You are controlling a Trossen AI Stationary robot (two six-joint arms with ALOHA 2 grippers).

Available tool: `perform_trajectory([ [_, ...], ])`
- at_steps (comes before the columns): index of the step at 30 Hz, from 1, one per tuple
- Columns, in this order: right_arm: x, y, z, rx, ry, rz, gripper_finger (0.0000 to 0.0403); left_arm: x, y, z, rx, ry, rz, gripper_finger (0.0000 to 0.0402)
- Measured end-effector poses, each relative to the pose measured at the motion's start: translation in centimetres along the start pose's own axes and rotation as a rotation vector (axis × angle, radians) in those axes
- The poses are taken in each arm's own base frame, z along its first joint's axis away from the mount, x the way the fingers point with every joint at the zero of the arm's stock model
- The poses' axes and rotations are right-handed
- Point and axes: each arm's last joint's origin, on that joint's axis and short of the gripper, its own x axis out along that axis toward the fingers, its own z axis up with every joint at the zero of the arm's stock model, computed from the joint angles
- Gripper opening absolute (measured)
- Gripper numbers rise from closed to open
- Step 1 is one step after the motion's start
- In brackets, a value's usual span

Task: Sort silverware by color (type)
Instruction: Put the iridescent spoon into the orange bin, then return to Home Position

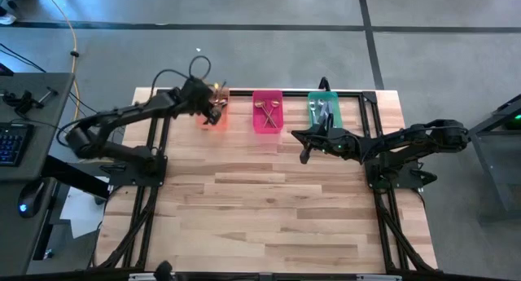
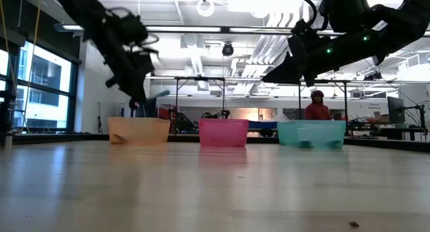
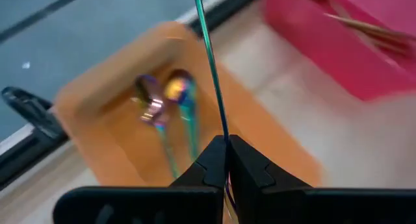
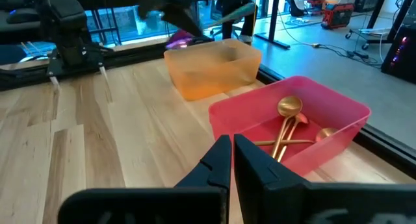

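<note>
My left gripper (image 1: pixel 213 111) (image 3: pixel 227 146) hangs over the orange bin (image 1: pixel 216 120) (image 3: pixel 84 100) at the table's far edge, shut on a thin iridescent spoon (image 3: pixel 211 62). Two more iridescent spoons (image 3: pixel 170 97) lie on the orange bin's floor. Gold spoons (image 4: pixel 286 120) lie in the pink bin (image 1: pixel 267 125) (image 4: pixel 224 110). Silver pieces (image 1: pixel 323 114) lie in the green bin (image 1: pixel 323 96). My right gripper (image 1: pixel 304 155) (image 4: pixel 232 146) is shut on nothing, raised above the table just near of the pink and green bins. My left gripper pinches the spoon's thin handle (image 3: pixel 224 130) between its two fingertips. The handle runs on past the fingertips, and its far end leaves the left wrist view. The spoon is lifted clear above the orange bin. The arm slants down at the bin from the table's left.
The three bins stand in a row along the far edge (image 2: pixel 139 131) (image 2: pixel 224 132) (image 2: pixel 311 133). A black frame rail (image 1: pixel 358 92) runs behind them. Bare wooden tabletop (image 1: pixel 260 208) stretches from the bins to the near edge. A person (image 2: pixel 316 107) stands in the room beyond.
</note>
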Motion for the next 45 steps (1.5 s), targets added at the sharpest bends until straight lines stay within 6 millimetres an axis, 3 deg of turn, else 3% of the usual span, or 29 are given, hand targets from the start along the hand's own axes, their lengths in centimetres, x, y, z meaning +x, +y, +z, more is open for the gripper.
perform_trajectory([
  [6, 0.0, 0.0, -0.2, 0.002, 0.019, 0.000, 0.0000, 3.6, 3.5, -0.5, -0.099, 0.084, -0.024, 0.0001],
  [12, 0.0, 0.0, -0.3, -0.002, 0.029, 0.001, 0.0000, 5.3, 3.7, -1.4, -0.070, 0.162, -0.032, 0.0001],
  [18, 0.0, 0.0, -0.3, -0.001, 0.029, 0.002, 0.0000, 5.5, 3.7, -1.6, -0.066, 0.187, -0.033, 0.0014],
  [26, 0.0, 0.0, -0.5, -0.022, 0.047, 0.001, 0.0000, 4.2, 2.2, -1.3, 0.047, 0.150, -0.066, 0.0055],
  [31, -0.1, 0.3, -0.6, -0.066, 0.053, 0.020, 0.0000, 2.8, -0.4, -1.9, 0.127, -0.044, -0.133, 0.0056],
  [39, -0.4, 1.2, -0.6, -0.162, 0.050, 0.066, 0.0000, 0.0, -4.6, -5.9, 0.211, -0.409, -0.368, 0.0029],
  [45, -1.6, 1.2, -1.4, -0.195, 0.014, 0.131, 0.0000, -2.3, -6.2, -8.8, 0.280, -0.542, -0.502, 0.0012],
])
